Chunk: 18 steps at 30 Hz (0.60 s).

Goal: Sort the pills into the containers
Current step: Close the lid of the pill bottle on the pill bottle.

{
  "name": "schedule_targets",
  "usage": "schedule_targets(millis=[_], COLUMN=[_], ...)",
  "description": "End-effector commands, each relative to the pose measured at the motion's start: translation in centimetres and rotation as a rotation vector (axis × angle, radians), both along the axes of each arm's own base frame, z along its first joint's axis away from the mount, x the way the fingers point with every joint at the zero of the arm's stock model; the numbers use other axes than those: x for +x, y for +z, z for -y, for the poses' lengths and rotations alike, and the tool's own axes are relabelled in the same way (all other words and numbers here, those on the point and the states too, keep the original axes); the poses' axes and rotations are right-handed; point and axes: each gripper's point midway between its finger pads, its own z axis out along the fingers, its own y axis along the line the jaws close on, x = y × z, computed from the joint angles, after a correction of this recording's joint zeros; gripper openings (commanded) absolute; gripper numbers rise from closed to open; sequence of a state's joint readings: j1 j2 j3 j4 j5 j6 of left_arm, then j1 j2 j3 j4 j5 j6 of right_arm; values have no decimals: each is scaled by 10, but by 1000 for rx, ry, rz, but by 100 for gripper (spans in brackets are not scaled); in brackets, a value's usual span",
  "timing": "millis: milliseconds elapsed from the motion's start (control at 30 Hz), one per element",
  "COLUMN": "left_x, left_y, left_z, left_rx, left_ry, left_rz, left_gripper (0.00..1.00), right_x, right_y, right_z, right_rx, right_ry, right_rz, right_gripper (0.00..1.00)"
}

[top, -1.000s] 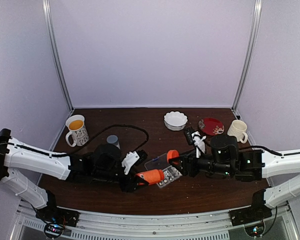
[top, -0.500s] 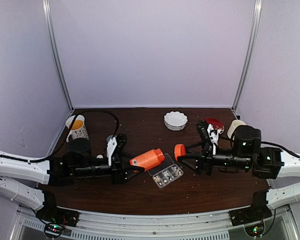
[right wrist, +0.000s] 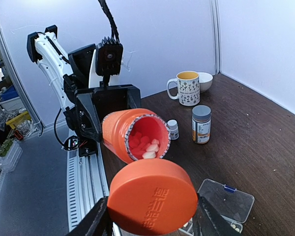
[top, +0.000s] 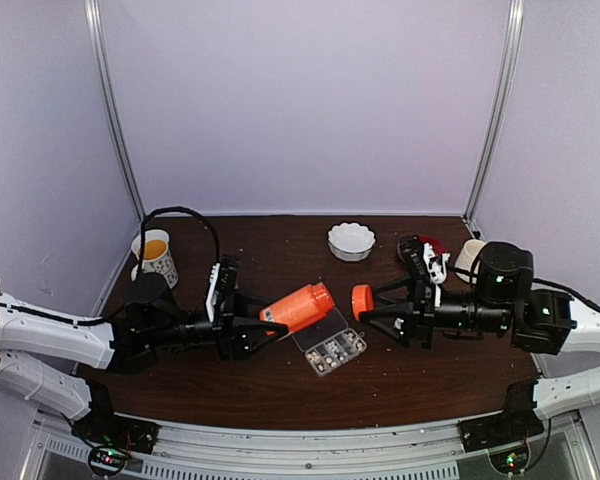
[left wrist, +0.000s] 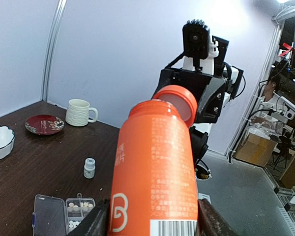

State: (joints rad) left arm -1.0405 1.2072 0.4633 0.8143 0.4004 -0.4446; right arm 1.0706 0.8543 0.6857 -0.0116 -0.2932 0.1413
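**Right wrist view:** orange bottle (right wrist: 132, 133) uncapped, up-left of organizer box (right wrist: 227, 200). Pills (right wrist: 145, 143) heaped at mouth's lower lip. Risk: fast tip dumps the heap, which misses the small compartments. Right jaws clenched on cap (right wrist: 152, 201).

**Left wrist view:** left jaws grasping bottle at both flanks. Box below-left on counter (left wrist: 34, 162), lid open flat, pills in some compartments. Cap just beyond mouth, so contact is likely if either arm closes in.

**Top view:** bottle near level, mouth over box's far-left edge. Both arms stretched toward box from opposite sides. Spilled pills would scatter on counter beside box.
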Motion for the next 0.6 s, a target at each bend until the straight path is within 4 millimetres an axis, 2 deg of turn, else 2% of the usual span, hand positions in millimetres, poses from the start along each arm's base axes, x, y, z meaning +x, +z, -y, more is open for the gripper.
schedule_targets(millis=[0,133,333,567], left_x=[-9,-20,-32,-35], left_y=[44,55,64,70], left_z=[-12,-9,-4,-1], left_rx=[-199,-222,-242,-238], left_ry=[-68,-158,-262,-303], left_rz=[58,67,51,31], left_gripper=[0,0,0,0], right_x=[-12,-22,-31,-32], right_y=[37,56,72,62], right_z=[1,-2,-19,-33], right_rx=[99,70,46,-40], right_ry=[68,142,251,318], right_rz=[54,106,121,123], right_gripper=[0,0,0,0])
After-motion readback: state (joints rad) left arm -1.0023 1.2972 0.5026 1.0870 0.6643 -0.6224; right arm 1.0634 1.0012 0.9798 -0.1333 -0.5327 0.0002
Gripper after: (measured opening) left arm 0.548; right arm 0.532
